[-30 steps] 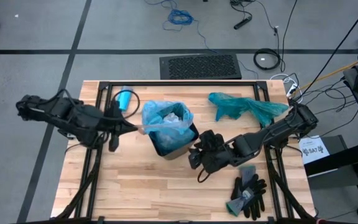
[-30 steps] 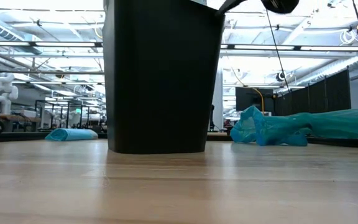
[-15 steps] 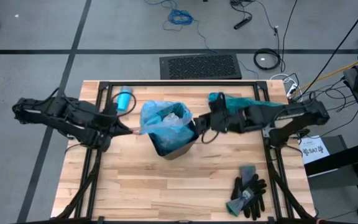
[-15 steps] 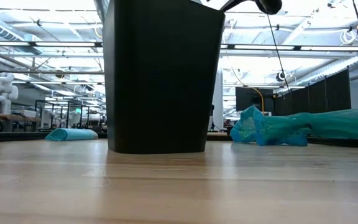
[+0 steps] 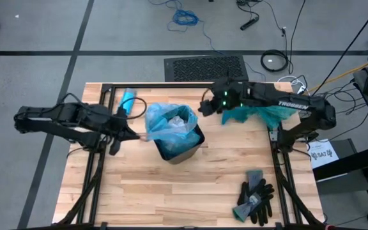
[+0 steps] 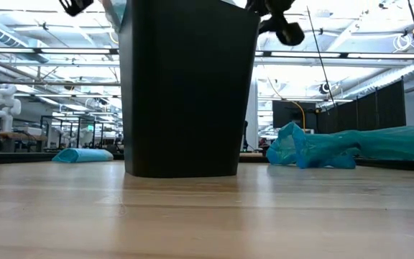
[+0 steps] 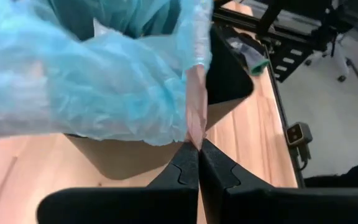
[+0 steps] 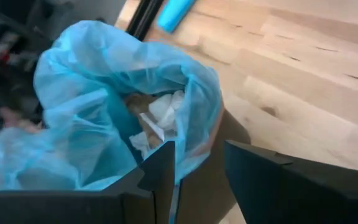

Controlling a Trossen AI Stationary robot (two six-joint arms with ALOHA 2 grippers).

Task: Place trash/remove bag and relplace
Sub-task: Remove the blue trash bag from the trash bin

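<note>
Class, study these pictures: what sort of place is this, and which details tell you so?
Most likely a robotics lab or workshop. Loose cables lie on the grey floor beside the wooden table, a white robot figure stands in the room behind, and open ceiling trusses with strip lights suggest an industrial hall.

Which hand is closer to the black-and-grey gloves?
Right. The right hand hovers by the bin's far rim, up-table from the gloves; the left hand sits across the bin, pinching the bag.
</note>
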